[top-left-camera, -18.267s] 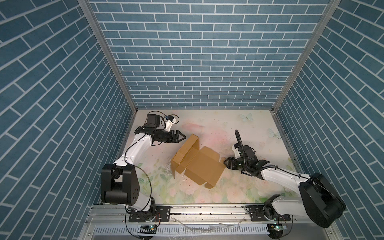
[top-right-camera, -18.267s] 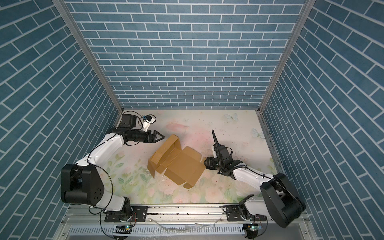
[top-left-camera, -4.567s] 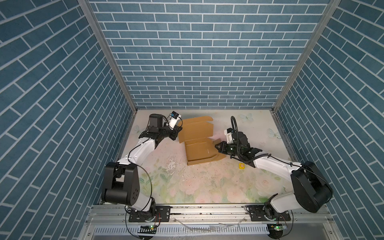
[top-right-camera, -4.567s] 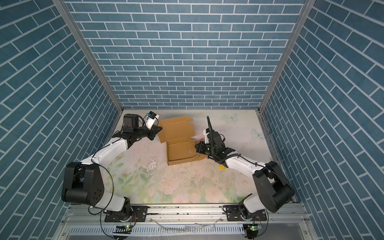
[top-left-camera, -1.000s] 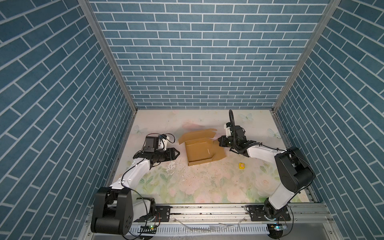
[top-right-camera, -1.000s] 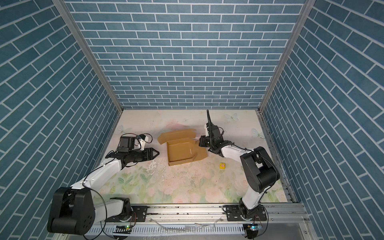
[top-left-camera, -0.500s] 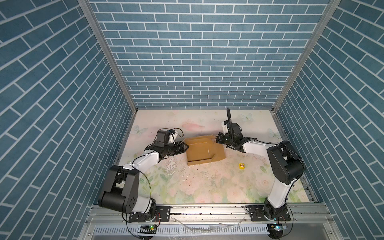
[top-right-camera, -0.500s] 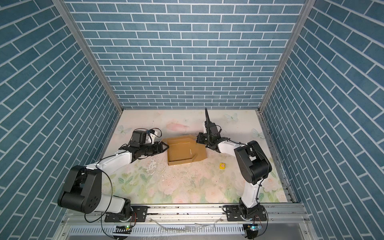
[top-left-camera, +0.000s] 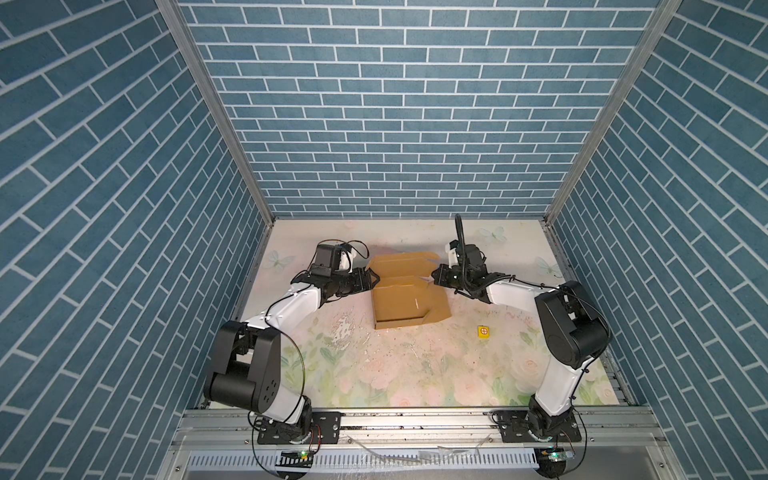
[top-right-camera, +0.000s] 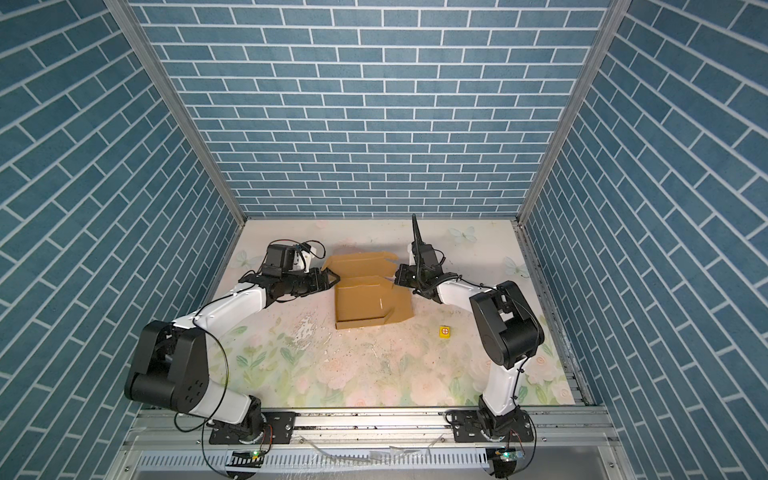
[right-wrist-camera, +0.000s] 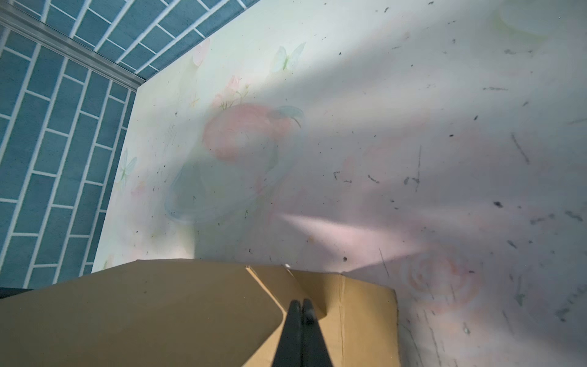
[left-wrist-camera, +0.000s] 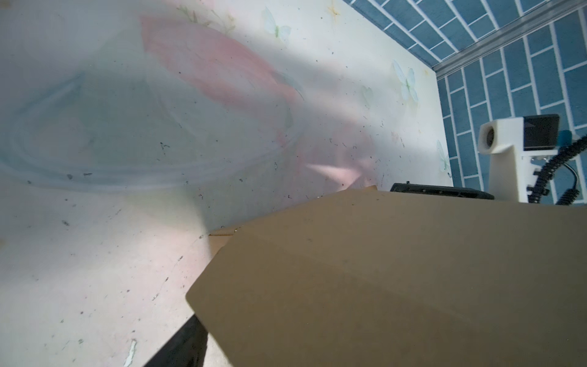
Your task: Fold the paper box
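The paper box lies at mid table, brown cardboard, its back lid flap raised. My left gripper sits open at the box's left edge. In the left wrist view a cardboard flap covers the jaws, and only one dark finger shows beside it. My right gripper is shut, its fingertips resting on a folded corner of the box at the right side, with nothing between them.
A tiny yellow cube with a red crossed circle sits right of the box. Blue brick walls close three sides. The right arm's white camera mount rises beyond the cardboard. The floral mat is scuffed.
My left gripper has stayed by the box's left edge. The right gripper has stayed shut at the box's right side.
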